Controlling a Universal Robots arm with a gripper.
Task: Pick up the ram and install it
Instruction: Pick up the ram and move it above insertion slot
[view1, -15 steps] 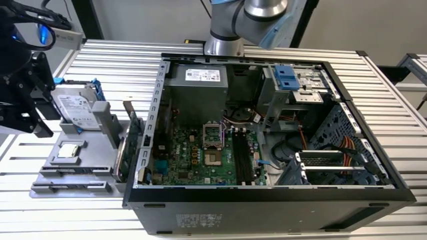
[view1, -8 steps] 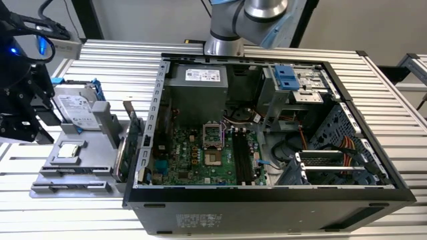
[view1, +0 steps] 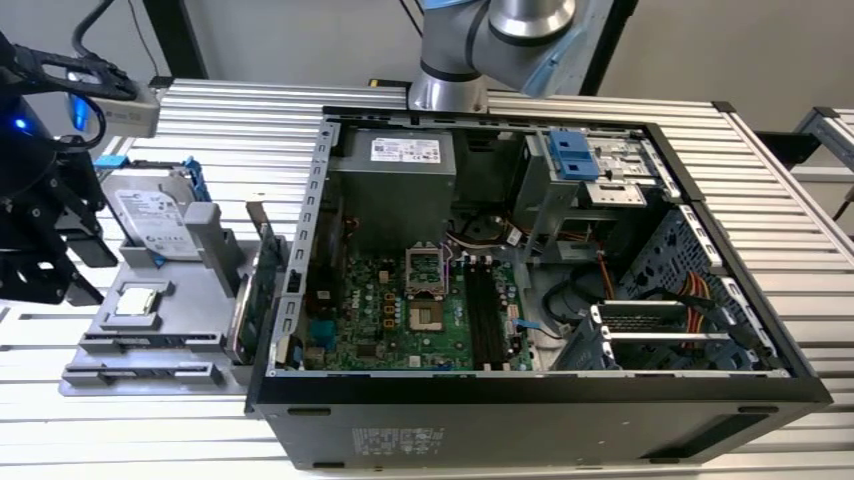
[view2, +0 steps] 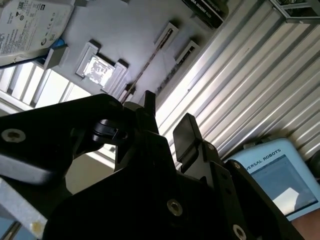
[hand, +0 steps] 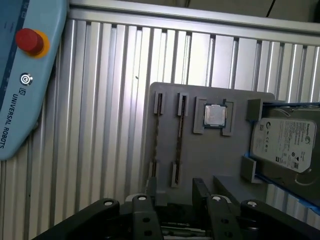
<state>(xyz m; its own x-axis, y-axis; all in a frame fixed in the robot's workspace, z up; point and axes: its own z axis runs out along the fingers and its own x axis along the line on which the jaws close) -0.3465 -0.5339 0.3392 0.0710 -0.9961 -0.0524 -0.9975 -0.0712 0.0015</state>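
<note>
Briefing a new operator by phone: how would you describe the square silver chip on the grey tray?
Beside the open computer case, on the exterior view's left, lies a grey tray. The chip sits in a raised frame on it, near the hard drive; it is the tray's only small, square, shiny metal piece.

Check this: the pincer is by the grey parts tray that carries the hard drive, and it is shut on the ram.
One thing is wrong. In the first wrist view the pincer is open and holds nothing. The rest stands: it is by the grey parts tray, which carries the hard drive.
</note>
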